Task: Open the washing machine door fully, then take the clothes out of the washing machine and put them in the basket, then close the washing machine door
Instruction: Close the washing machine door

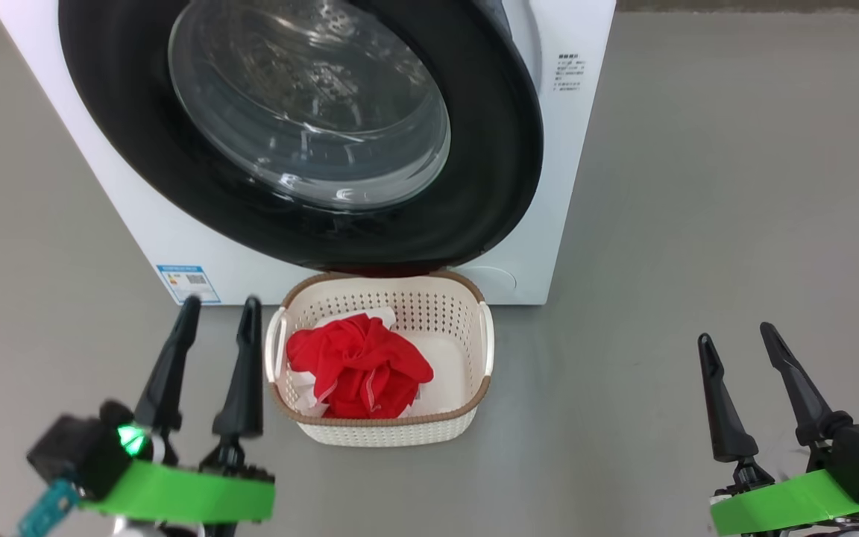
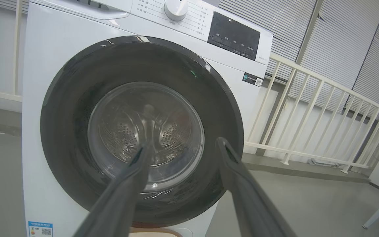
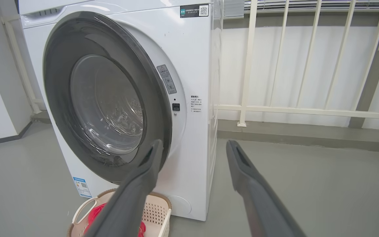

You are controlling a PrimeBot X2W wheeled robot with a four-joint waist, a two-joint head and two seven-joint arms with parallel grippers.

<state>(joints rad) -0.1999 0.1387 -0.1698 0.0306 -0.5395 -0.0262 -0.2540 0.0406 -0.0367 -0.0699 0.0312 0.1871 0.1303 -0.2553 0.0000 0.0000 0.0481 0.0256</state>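
clothes (image 1: pixel 359 365) lie in a red heap inside the basket (image 1: pixel 483 339), which sits on the floor just in front of the washing machine (image 1: pixel 571 186), its back rim under the lower edge of the door (image 1: pixel 489 149). so the unloading looks done and closing the door is what's left. in the right wrist view the door (image 3: pixel 58 82) stands a little ajar, its free edge off the white front. the left gripper (image 1: pixel 221 306) and right gripper (image 1: pixel 735 335) both hang back from the machine with jaws spread wide and nothing in them. to finish well, i'd press on the black rim near the free edge, on the right, not on the glass, and push squarely until it seats. the right gripper seems better placed. mind the basket rim below.
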